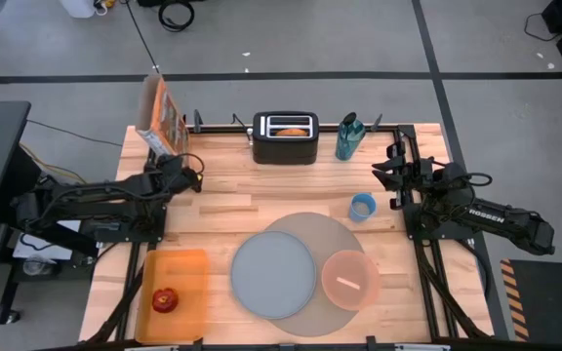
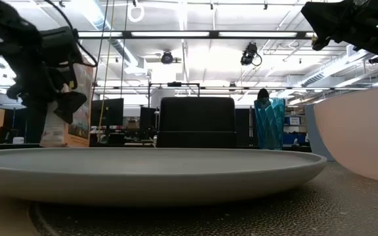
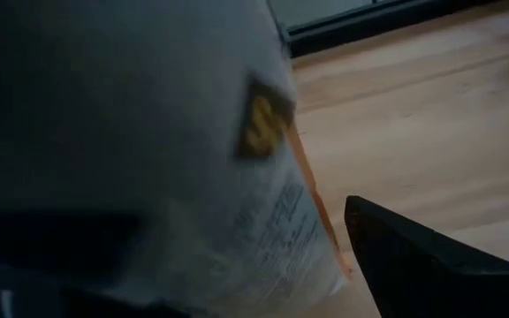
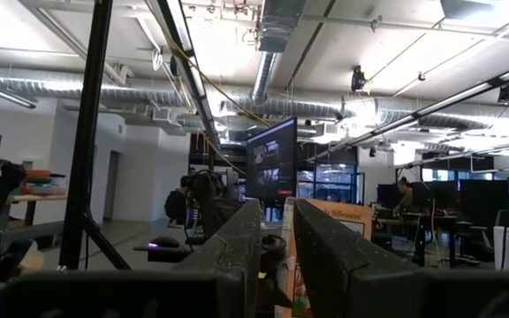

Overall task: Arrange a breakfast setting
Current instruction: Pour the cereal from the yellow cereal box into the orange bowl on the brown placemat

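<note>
The round grey mat (image 1: 332, 232) lies at the table's near middle. The grey-blue plate (image 1: 273, 275) and the pink bowl (image 1: 349, 280) rest on it. A pale strip in the bowl looks like the spoon (image 1: 350, 284). The blue cup (image 1: 362, 207) stands just beyond the mat. The bagel (image 1: 292, 127) sticks in the black toaster (image 1: 286, 137). The red apple (image 1: 165, 299) lies on the orange tray (image 1: 188, 268). My left gripper (image 1: 191, 175) is open at the far left, close to a cereal box (image 3: 175, 132). My right gripper (image 1: 386, 174) is nearly shut and empty, raised at the far right. My left gripper has one finger (image 3: 431, 265) beside the cereal box's printed side (image 3: 272, 221). The box fills the wrist view and hides the other finger. I cannot tell whether the gripper touches the box.
A teal bottle (image 1: 349, 136) stands to the right of the toaster at the far edge. The cereal box (image 1: 159, 115) stands upright at the far left corner. Bare wood lies between the toaster and the mat.
</note>
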Robot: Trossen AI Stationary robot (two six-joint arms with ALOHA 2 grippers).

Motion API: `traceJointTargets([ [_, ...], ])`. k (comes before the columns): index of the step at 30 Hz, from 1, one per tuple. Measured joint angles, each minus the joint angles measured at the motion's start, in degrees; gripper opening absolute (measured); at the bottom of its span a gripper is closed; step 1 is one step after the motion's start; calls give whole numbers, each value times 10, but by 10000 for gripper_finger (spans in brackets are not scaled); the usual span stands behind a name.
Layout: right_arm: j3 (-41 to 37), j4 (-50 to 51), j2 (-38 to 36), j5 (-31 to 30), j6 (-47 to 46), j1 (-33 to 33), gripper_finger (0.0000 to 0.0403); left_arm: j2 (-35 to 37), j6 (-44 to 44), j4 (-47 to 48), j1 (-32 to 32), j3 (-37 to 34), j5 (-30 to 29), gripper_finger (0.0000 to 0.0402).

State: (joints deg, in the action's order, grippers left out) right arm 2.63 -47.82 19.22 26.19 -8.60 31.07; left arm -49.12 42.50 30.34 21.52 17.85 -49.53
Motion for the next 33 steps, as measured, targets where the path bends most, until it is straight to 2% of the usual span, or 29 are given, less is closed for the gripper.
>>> traceJointTargets([
  [5, 0, 0, 0, 0, -2, 0, 78, 0, 1, -107, -9, -69, -7, 268],
  [9, 0, 0, 0, 0, -2, 0, 78, 0, -25, -165, -23, -92, -18, 268],
  [16, 0, 0, 0, 0, -2, 0, 78, 0, -42, -166, -21, -93, -18, 262],
  [23, 0, 0, 0, -4, -2, 0, 78, 0, -42, -158, -17, -87, -17, 210],
  [27, 0, 1, 0, -10, -2, 0, 78, 0, -42, -117, -17, -55, -13, 185],
  [33, 0, 8, 0, -10, -2, 0, 78, 0, -40, -36, -18, -5, 7, 177],
])
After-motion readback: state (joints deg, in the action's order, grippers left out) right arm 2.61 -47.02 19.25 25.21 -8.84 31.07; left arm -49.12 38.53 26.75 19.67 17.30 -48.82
